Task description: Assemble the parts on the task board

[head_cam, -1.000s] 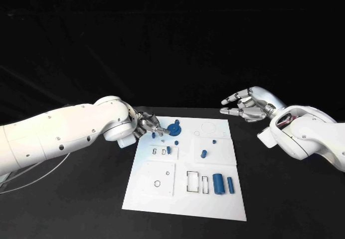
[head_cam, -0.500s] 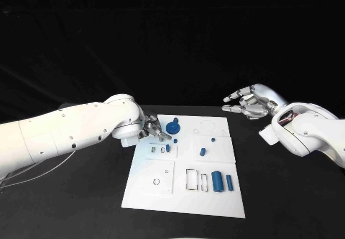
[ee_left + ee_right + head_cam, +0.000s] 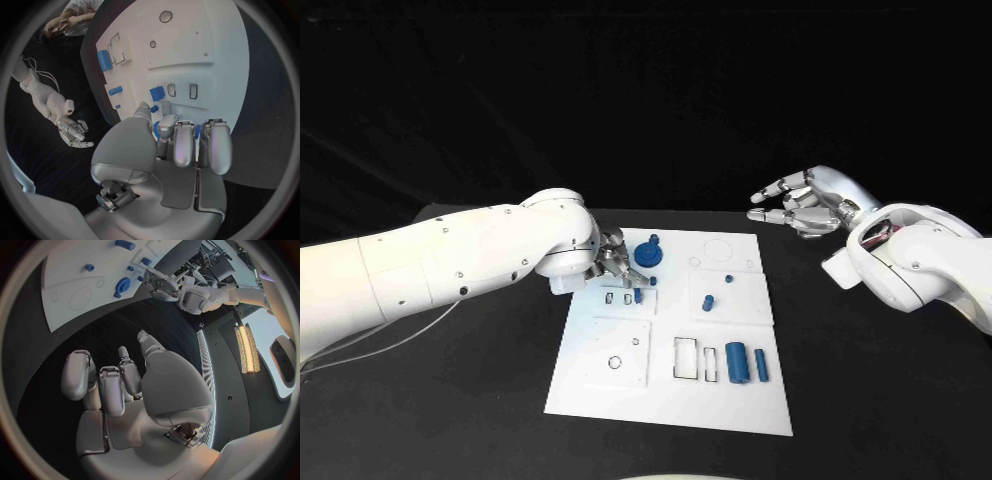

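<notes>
- Left silver hand (image 3: 609,260) has moved back toward us since 1 s ago; the round blue gear part (image 3: 648,256) now stands free at the far-left of the white task board (image 3: 603,400), hand just beside, fingers curled, holding nothing we think.
- Right silver hand (image 3: 798,207) hangs off-board, fingers apart, empty.
- We judge gear is placed; other parts wait.

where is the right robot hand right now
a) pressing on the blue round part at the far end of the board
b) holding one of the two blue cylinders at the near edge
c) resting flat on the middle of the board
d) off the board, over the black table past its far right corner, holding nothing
d: the right robot hand hangs over the black table beyond the far right corner of the task board, fingers apart and nothing in them.
</notes>
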Robot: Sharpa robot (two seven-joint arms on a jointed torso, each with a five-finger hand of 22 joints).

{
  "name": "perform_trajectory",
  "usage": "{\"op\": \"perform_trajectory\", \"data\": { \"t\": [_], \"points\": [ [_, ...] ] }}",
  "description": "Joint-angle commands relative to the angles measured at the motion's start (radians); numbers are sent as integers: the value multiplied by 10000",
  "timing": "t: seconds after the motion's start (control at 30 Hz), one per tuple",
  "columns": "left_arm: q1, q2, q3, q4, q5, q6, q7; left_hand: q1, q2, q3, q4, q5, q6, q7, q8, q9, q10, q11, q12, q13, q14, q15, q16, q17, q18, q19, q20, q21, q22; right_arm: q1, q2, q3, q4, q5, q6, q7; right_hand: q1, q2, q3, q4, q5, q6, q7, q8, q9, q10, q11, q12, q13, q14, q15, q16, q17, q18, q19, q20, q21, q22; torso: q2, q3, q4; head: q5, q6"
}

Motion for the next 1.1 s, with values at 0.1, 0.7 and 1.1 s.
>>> {"op": "perform_trajectory", "data": {
  "t": [0.1, 0.7, 1.1],
  "points": [
    [8, 75, -23, -79, -88, 387, -356, -122, -9, -68, 12, -27, -64, -11, 34, 11, 29, 5, 56, -13, 357, -38, -31, 15, -111, 73, 8, 66, 30, 6, 5, 8, 13, -28, 77, -21, -85, -8, -69, -5, 70, -78, 2, 57, 2, -69, 27, -64, 213, 677, -63, -73, 1292, 25, -31, -21, -58, -26, 5, 5, -12, 14, -48],
    [-3, 262, -60, -254, -57, 730, -444, -257, -42, -224, 4, -30, -70, -24, 101, 63, 66, -6, 107, 43, 359, -44, -34, 24, -116, 82, 5, 79, 63, 5, 64, 8, 6, -28, 86, 10, -94, -11, -84, 4, 79, -82, 2, 71, 3, -73, 28, -67, 208, 671, -63, -86, 1274, 28, -40, -21, -75, -37, 0, 5, -7, 23, -129],
    [-6, 315, -76, -296, -56, 828, -458, -296, -81, -289, 2, -29, -60, -33, 136, 87, 77, -13, 123, 58, 359, -48, -39, 23, -119, 87, 3, 86, 79, 5, 73, 8, 9, -28, 85, 10, -102, -13, -97, 11, 88, -83, 0, 86, 5, -68, 27, -65, 211, 670, -63, -91, 1269, 30, -44, -21, -85, -43, -10, 9, 2, 39, -152]
  ]
}}
